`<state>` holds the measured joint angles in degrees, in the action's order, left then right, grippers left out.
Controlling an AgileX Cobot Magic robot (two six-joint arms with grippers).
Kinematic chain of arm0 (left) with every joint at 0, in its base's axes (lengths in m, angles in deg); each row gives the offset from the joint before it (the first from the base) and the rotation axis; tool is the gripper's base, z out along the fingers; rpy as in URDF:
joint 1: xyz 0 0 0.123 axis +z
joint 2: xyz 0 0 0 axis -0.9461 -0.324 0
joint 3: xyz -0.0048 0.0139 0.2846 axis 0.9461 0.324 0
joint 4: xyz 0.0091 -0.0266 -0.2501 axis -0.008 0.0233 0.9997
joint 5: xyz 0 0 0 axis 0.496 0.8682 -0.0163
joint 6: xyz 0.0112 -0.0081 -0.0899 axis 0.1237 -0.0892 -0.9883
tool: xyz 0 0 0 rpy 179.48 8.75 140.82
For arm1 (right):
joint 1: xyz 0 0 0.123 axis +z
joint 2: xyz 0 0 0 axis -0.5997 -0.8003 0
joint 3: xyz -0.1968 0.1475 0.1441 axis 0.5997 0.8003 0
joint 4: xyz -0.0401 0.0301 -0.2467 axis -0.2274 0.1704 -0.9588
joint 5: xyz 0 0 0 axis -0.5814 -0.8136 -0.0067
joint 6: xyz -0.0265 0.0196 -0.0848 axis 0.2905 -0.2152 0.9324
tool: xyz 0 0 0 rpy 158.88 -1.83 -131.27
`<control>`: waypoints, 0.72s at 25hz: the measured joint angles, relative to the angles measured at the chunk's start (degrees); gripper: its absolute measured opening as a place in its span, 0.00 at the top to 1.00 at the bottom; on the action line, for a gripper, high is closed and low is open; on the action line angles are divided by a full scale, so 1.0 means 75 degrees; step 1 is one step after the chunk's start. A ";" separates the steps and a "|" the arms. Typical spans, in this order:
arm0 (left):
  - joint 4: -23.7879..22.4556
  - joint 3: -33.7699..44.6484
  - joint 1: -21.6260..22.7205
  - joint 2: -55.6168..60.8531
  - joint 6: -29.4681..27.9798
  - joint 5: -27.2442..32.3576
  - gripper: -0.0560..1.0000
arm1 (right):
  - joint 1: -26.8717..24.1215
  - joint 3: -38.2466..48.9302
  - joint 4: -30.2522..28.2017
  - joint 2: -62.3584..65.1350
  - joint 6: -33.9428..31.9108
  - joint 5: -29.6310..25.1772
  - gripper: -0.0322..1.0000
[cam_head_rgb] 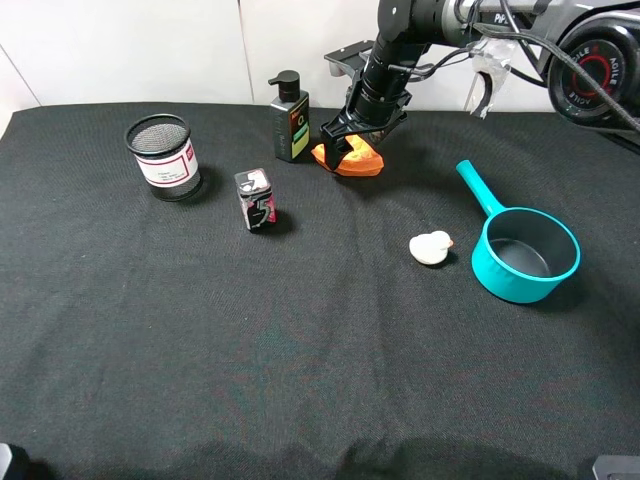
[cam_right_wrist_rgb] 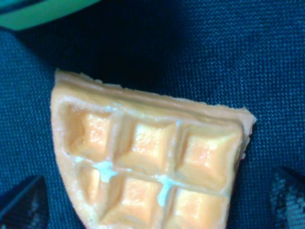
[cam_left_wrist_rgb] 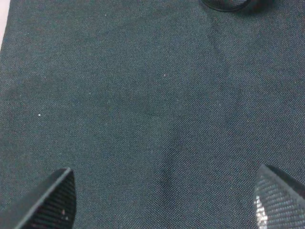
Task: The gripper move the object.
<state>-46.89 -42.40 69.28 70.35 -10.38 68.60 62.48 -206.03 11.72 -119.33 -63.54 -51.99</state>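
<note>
**Inspector:** Where is the waffle wedge (cam_right_wrist_rgb: 147,162) lying?

**Assistant:** It is lying flat on the black cloth of the desk (cam_head_rgb: 300,350), grid side up, just beside the dark pump bottle (cam_head_rgb: 290,118), on the bottle's right in the high view. The right gripper (cam_head_rgb: 348,140) is standing directly over it with its fingers spread wide, one fingertip (cam_right_wrist_rgb: 21,202) showing at each side of the wedge in the wrist view. The fingers are straddling it and are not closing on it.

**Inspector:** And the edges?

**Assistant:** The wedge's straight edge is facing the bottle, whose green label is showing at the rim of the wrist view. Whether wedge and bottle are touching, I cannot tell. The curved rim is facing away from the bottle.

**Inspector:** Open room?

**Assistant:** Taking the bottle as landmark: forward of it, toward the near edge, the cloth is lying bare over a wide stretch. The small carton (cam_head_rgb: 256,198) is standing near the bottle, forward and left. The mesh cup (cam_head_rgb: 163,157) is well apart to the left. The white duck (cam_head_rgb: 431,247) and teal saucepan (cam_head_rgb: 520,250) are sitting well apart, forward and right.

**Inspector:** The left gripper (cam_left_wrist_rgb: 162,202)?

**Assistant:** It is hanging over bare cloth, jaws wide, holding nothing.
</note>
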 joint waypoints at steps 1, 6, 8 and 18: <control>0.0000 0.0000 0.0000 0.0000 0.0000 0.0000 0.20 | 0.0000 0.0000 0.0000 0.0000 0.0000 0.0000 0.30; 0.0000 0.0000 0.0000 0.0000 0.0000 0.0000 0.20 | 0.0000 0.0000 0.0000 0.0000 0.0000 -0.0008 0.30; 0.0000 0.0000 0.0000 0.0000 0.0000 0.0000 0.20 | 0.0000 0.0000 0.0000 0.0000 0.0000 -0.0046 0.30; 0.0000 0.0000 0.0000 0.0000 0.0000 0.0000 0.20 | 0.0000 -0.0326 -0.0298 0.0404 -0.0190 -0.0934 0.30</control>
<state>-46.89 -42.40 69.28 70.35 -10.38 68.60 62.48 -208.47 9.49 -116.29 -64.97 -58.99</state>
